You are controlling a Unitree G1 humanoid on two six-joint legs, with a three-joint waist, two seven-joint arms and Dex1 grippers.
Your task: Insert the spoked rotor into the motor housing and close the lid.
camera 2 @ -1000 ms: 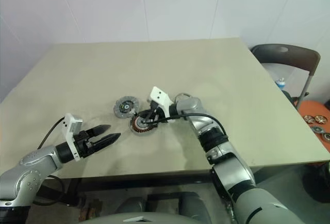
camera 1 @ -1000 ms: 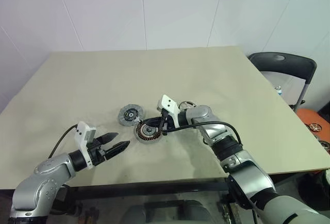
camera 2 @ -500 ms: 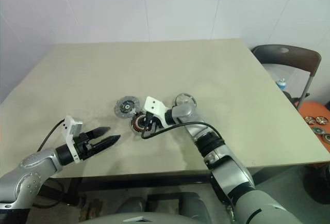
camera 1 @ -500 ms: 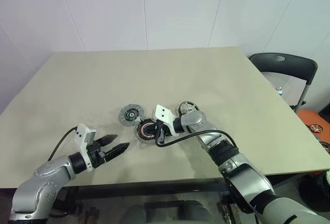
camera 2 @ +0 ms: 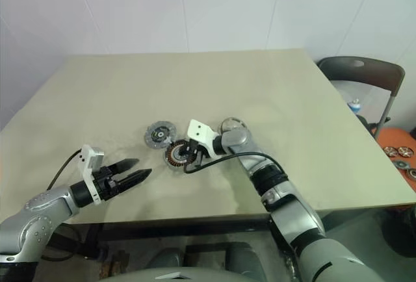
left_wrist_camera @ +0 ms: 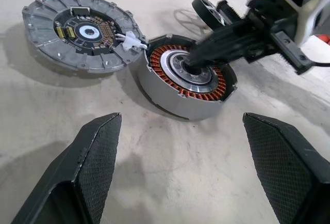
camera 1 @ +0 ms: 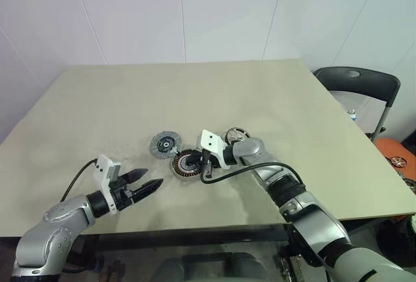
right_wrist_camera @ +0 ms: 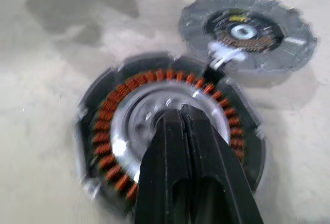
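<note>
Two grippers: both over the beige table point(camera 1: 273, 100), well apart from each other
Right gripper point(camera 1: 205, 163): fingers pressed together with nothing between them; tips sit down in the silvery hub of the motor housing point(camera 1: 186, 164), inside the ring of copper windings, as the right wrist view shows
Left gripper point(camera 1: 151, 183): fingers spread wide, holding nothing, hovering near the table's front edge, pointed toward the housing and not touching it
Motor housing: open side up near the middle of the table, tilted a little in the left wrist view
Lid point(camera 1: 165, 143): flat on the table just beside the housing, on its far left side; a small white connector point(left_wrist_camera: 132, 40) bridges the two
Spoked rotor point(camera 1: 236, 134): on the table behind the right wrist, close to the housing but apart from it
Chair point(camera 1: 357, 80): dark, beyond the table's right corner
</note>
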